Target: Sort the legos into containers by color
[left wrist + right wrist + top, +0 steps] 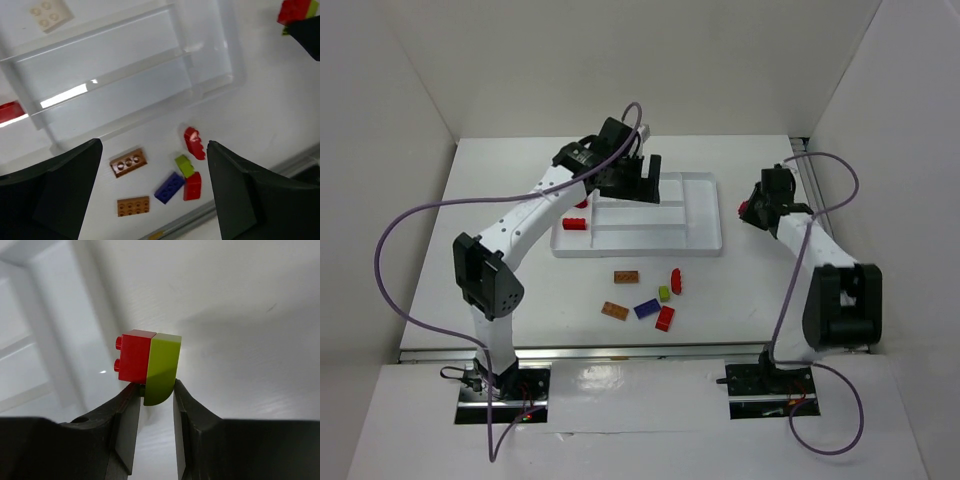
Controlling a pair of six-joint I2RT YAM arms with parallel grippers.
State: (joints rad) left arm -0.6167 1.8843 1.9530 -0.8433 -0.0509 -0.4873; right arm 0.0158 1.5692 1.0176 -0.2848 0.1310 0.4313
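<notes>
The white tray (705, 215) lies mid-table, with a red brick (574, 224) in its left section. My left gripper (638, 183) hovers over the tray, open and empty. In the left wrist view, my left gripper (155, 192) frames the loose legos on the table: a brown brick (129, 162), an orange brick (133, 206), a blue brick (169, 187), a lime brick (184, 165) and two red bricks (194, 143) (192, 186). A cream brick (50, 12) lies in the tray (115, 60). My right gripper (152, 390) is shut on a red brick (134, 357) joined to a lime brick (162, 367), right of the tray (45, 320).
The loose bricks lie in front of the tray, near the table's front edge (620, 350). White walls enclose the table on three sides. My right gripper (750, 212) sits just beyond the tray's right rim. A purple cable (410, 225) loops off the left arm.
</notes>
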